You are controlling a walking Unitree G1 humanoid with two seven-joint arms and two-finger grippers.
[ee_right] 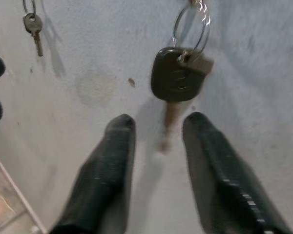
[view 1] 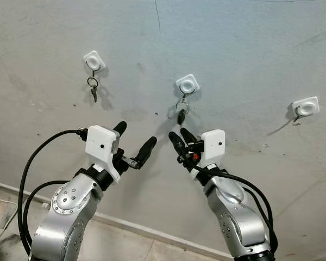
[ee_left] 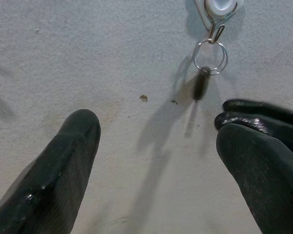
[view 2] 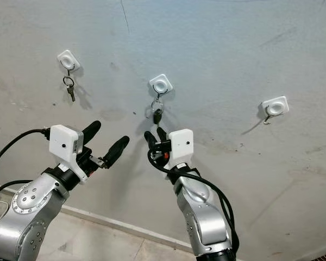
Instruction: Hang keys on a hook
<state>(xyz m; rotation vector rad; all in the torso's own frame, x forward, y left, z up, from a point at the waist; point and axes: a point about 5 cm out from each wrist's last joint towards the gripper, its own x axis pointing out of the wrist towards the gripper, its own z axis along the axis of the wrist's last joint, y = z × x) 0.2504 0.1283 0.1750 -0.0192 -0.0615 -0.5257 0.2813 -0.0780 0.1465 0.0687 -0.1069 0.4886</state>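
Right wrist view shows the right tool [ee_right: 158,127] spread empty below the black-headed key [ee_right: 177,80], blade blurred

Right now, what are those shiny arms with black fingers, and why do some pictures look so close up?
They are a robot's two arms. The two wide pictures come from cameras in its head; the two close ones from cameras on its wrists, looking along the black fingers. On the grey wall are three white hooks. The left hook holds a small metal key. The middle hook holds a black-headed key on a ring. The right hook has nothing on it. The right gripper sits just below the black-headed key, fingers open, holding nothing. The left gripper is open beside it, also holding nothing.
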